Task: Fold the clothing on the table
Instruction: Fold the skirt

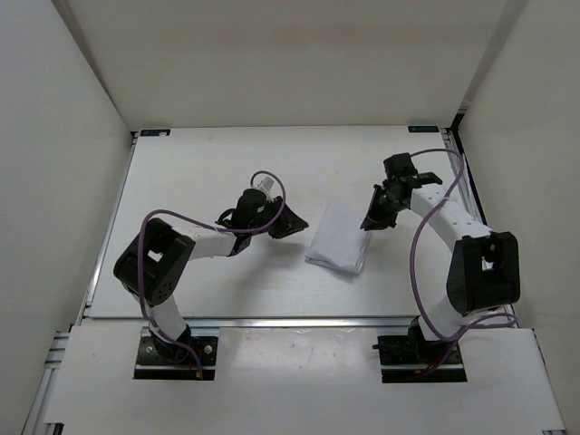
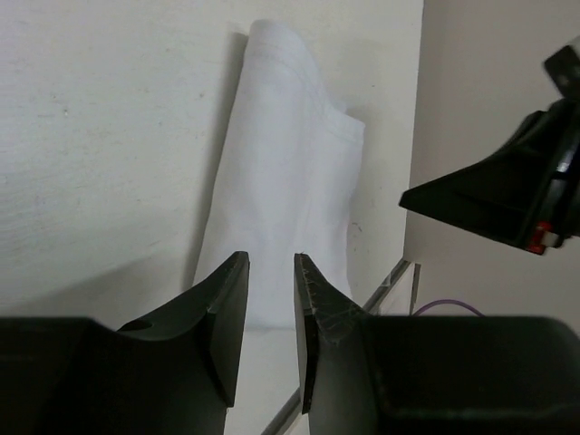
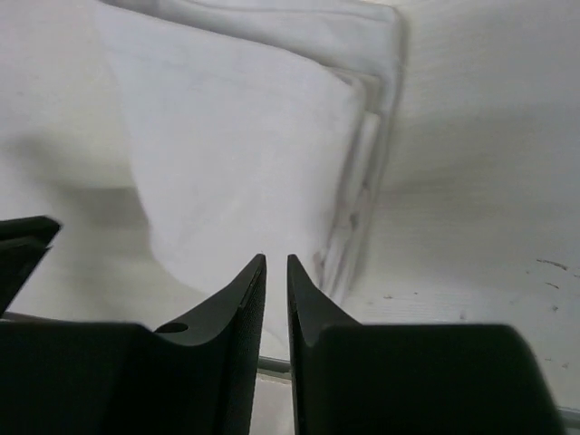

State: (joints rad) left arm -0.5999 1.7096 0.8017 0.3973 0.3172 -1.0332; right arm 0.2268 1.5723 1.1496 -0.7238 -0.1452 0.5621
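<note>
Folded clothing (image 1: pixel 340 240) is seen lying between two claws on the bench (image 1: pixel 199 172).

The bench is enclosed by white walls (image 1: pixel 82 72) on three sides, an aluminium rail (image 1: pixel 272 319) is run along its near edge, and purple cables (image 1: pixel 263 177) are looped over both arms. The clothing is laid as a narrow, layered bundle around the middle of the bench, slightly to the right. The left claw (image 1: pixel 292 222) is placed just beside its left edge, fingers slightly parted and nothing gripped. The right claw (image 1: pixel 373 217) is set just beside the far right edge, where stacked layers are shown in the right wrist view; a slim gap is kept between its fingers, with nothing held. The left claw does not touch the fabric; whether the right one does cannot be told.
</note>
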